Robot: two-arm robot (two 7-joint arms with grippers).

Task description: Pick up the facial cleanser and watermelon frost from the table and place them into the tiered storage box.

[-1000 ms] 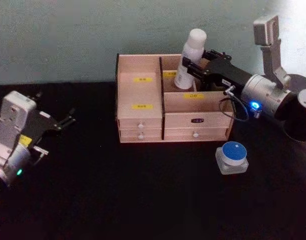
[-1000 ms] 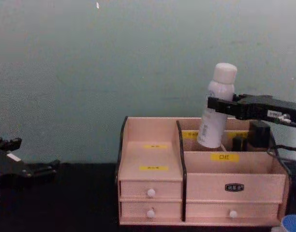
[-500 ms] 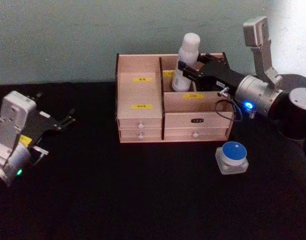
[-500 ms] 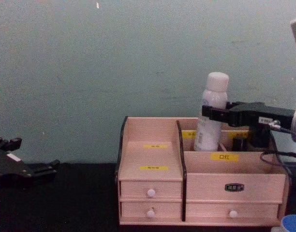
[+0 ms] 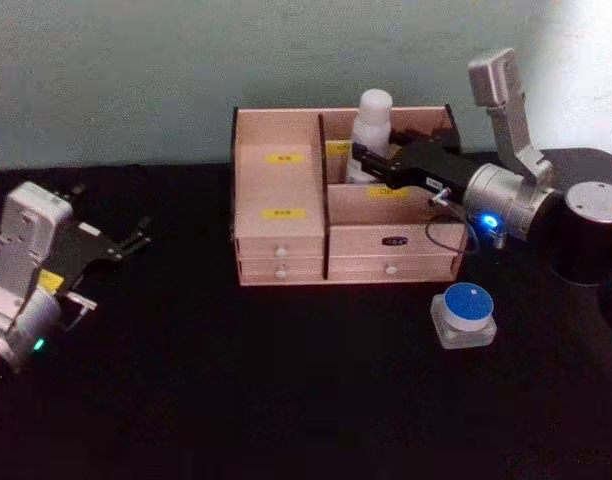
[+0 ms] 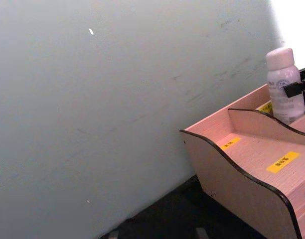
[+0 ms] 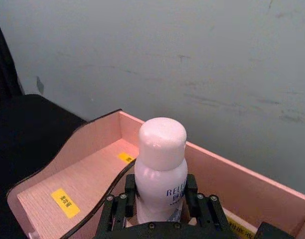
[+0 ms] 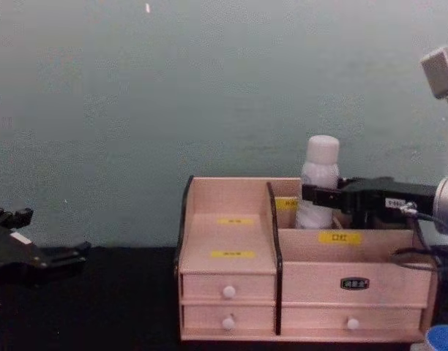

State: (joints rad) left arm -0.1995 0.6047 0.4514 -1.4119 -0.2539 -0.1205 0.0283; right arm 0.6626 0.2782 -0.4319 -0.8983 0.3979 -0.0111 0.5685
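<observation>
The facial cleanser [image 5: 372, 108], a white bottle with a rounded cap, stands upright in a rear compartment of the tiered storage box [image 5: 276, 240], right of its dark divider. My right gripper [image 5: 364, 155] reaches in from the right and is shut on the bottle's body. The right wrist view shows the black fingers [image 7: 117, 206] clamped on either side of the bottle [image 7: 161, 144]. In the chest view the cleanser [image 8: 320, 157] rises above the box [image 8: 231, 241]. The watermelon frost [image 5: 464, 305], a small blue-lidded jar, sits on the table in front of the box's right corner. My left gripper [image 5: 136, 235] is parked far left, open.
The black table [image 5: 286, 400] spreads in front of the box. A pale green wall [image 5: 136, 70] stands close behind it. The box's left stepped shelves [image 6: 272, 162] with yellow labels hold nothing. The blue lid [image 8: 443, 338] peeks in at the chest view's lower right corner.
My right gripper has lowered the cleanser from a tilted pose above the box down into the rear compartment, where it now stands upright. The left arm has not moved.
</observation>
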